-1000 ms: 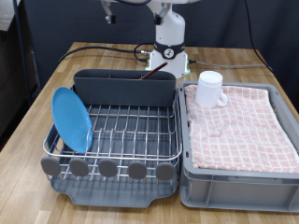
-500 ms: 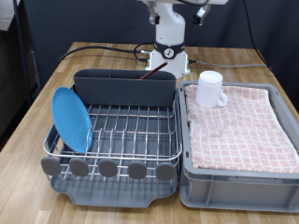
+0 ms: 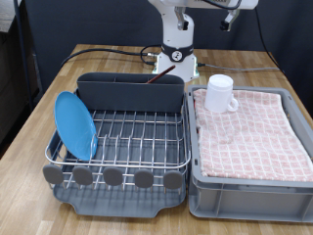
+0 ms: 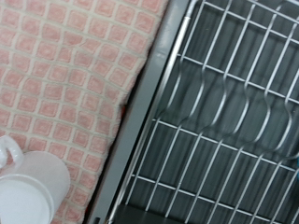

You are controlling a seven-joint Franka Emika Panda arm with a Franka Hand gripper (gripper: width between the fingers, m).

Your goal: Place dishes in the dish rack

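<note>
The light-blue plate (image 3: 74, 124) stands on edge in the left side of the dish rack (image 3: 122, 178). The tip of the reddish-brown wooden spoon (image 3: 162, 77) sticks out of the rack's tall grey cutlery box (image 3: 130, 94). The white mug (image 3: 220, 93) stands on the pink checked towel (image 3: 249, 129), and also shows in the wrist view (image 4: 33, 191). My gripper (image 3: 232, 17) is high at the exterior view's top right, above and behind the mug, holding nothing visible. Its fingers do not show in the wrist view, which looks down on the rack's wire grid (image 4: 224, 112).
The towel lies in a grey bin (image 3: 245, 191) right of the rack; it also shows in the wrist view (image 4: 75, 75). The robot base (image 3: 177, 54) and a black cable (image 3: 98, 51) sit behind the rack on the wooden table (image 3: 39, 117).
The arm has swung across the exterior view's top from left to right, carrying the gripper from above the rack to above the bin side. The dishes have not moved.
</note>
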